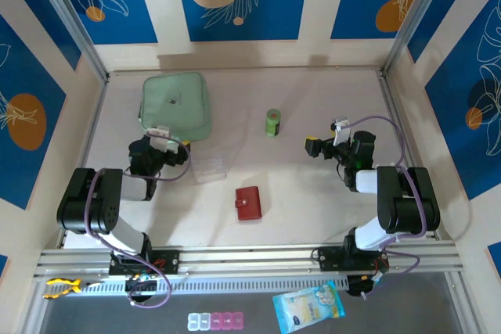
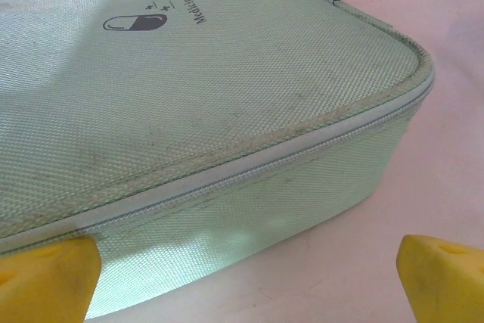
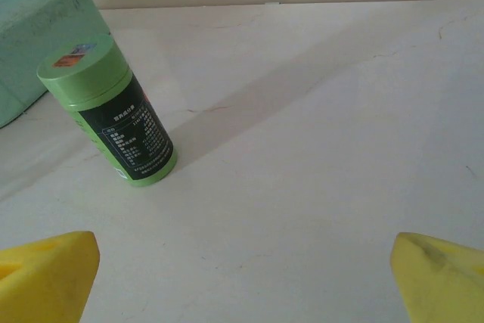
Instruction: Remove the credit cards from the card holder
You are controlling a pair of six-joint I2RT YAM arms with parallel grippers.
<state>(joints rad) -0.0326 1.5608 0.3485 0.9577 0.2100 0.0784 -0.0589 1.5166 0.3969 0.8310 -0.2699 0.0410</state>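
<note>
The card holder (image 1: 248,202), a small red wallet, lies shut and flat on the table's near middle, between the two arms. The credit cards are hidden. My left gripper (image 1: 153,146) sits low at the near edge of the mint-green zip case (image 1: 174,105), well left of the wallet. Its yellow fingertips (image 2: 49,277) stand wide open with bare table between them, the case's zip side (image 2: 227,187) just ahead. My right gripper (image 1: 311,145) hovers right of and beyond the wallet, open, its fingertips (image 3: 442,277) spread over bare table.
A green bottle (image 1: 272,122) stands upright at mid-table, ahead-left of the right gripper (image 3: 242,277). A clear plastic box stands by the case's near corner. A pill organiser (image 1: 215,321) and a blue packet (image 1: 309,308) lie below the rail.
</note>
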